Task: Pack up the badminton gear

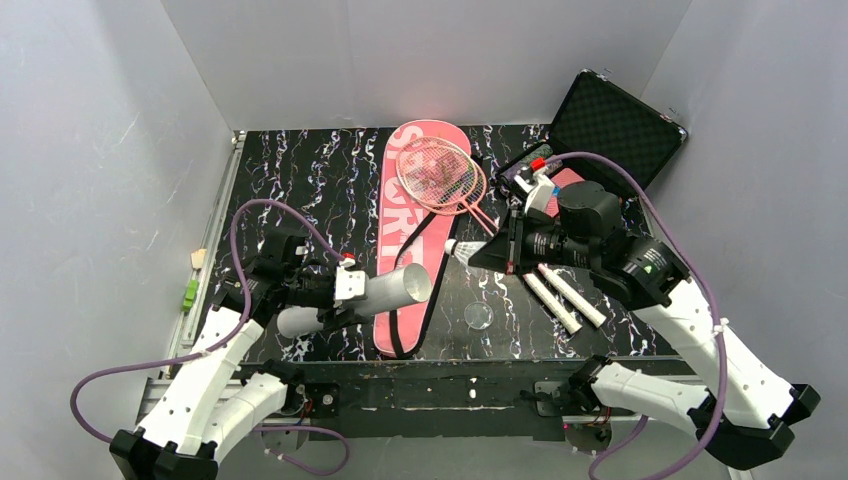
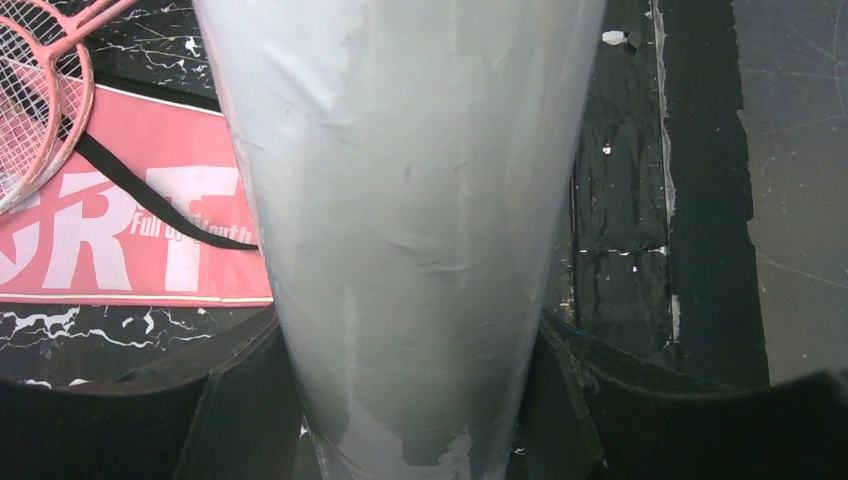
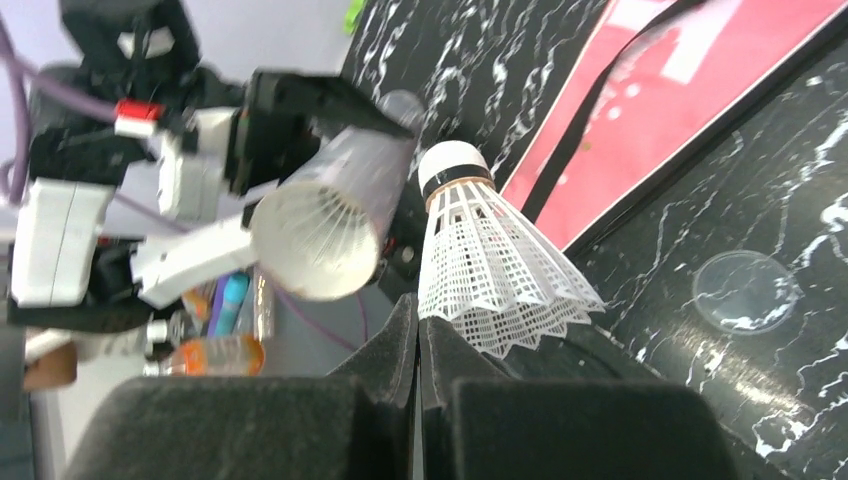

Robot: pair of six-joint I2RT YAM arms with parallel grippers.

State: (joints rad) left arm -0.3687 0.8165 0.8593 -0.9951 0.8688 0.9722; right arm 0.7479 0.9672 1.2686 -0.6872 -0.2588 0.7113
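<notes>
Packing was barely begun: tube (image 1: 390, 291) was clamped by left gripper (image 1: 350, 288) at the bag's (image 1: 392, 215) edge, shuttlecock (image 3: 490, 270) pinched by right gripper (image 3: 418, 325) beside it, rackets (image 1: 440, 172) seen unpacked, heads atop it.

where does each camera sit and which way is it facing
top external: above and behind the bases, looking down on the table; both arms show, left pincer gripping the tube, right pincer the shuttlecock.
left wrist: on the left arm, looking along the tube towards the pink bag; its own fingers show.
right wrist: on the right arm, looking past its shut fingers at shuttlecock and tube mouth; left arm shows.
shared: all see tube and bag.
</notes>
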